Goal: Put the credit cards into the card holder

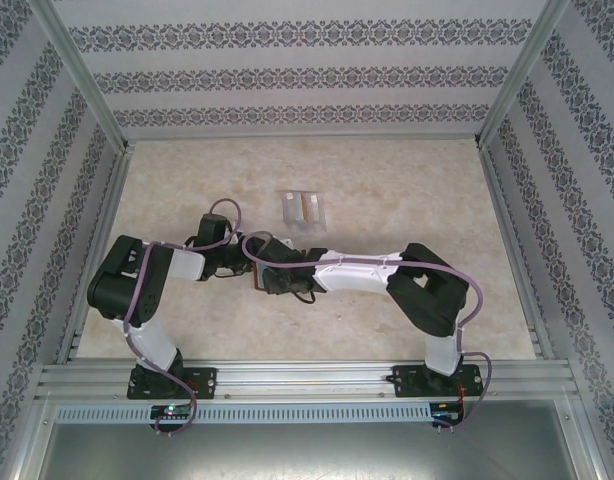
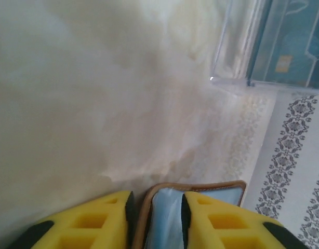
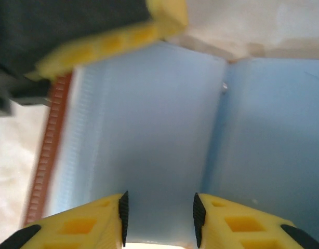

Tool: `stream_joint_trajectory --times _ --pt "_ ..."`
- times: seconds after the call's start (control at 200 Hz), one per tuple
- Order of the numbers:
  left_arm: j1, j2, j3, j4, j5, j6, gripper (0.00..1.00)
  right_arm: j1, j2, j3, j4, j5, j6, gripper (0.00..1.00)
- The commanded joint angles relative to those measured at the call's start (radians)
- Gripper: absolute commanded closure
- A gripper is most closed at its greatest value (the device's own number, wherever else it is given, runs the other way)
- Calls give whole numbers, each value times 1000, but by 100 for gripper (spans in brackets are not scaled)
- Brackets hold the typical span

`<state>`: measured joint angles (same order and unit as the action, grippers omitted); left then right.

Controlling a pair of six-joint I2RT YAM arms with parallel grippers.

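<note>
Card holder (image 2: 211, 194), soft and likely floppy, sits mid-table; left gripper (image 2: 157, 207) narrow astride its edge, right gripper (image 3: 158, 212) flanking an inner pocket, hold on either unconfirmed. Credit cards (image 1: 303, 208) just beyond, thin, likely slippery: pinch an edge

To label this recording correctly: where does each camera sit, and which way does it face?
Top external: above and behind the bases, looking down on the table; both arms show, meeting mid-table.
Left wrist: low over the table, looking past the left fingers, which straddle the card holder, toward the credit cards.
Right wrist: close above the holder's blue pockets; right fingers at the bottom.
Shared: both wrist views show the holder; the right also shows a left finger.
</note>
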<state>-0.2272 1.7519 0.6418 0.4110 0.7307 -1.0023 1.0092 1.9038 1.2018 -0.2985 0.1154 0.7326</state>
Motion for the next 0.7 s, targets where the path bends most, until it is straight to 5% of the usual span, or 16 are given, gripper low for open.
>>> stream_joint_trajectory --times 0.0,0.19,0.699 --pt "-8 42 19 -68 -24 32 57 -1 23 37 -99 87 -8 57" --pt "6 -3 53 -167 -30 102 37 -6 47 48 -126 98 -10 51" --pt "40 -127 44 -450 -161 264 25 -64 15 11 -61 -31 -55 36"
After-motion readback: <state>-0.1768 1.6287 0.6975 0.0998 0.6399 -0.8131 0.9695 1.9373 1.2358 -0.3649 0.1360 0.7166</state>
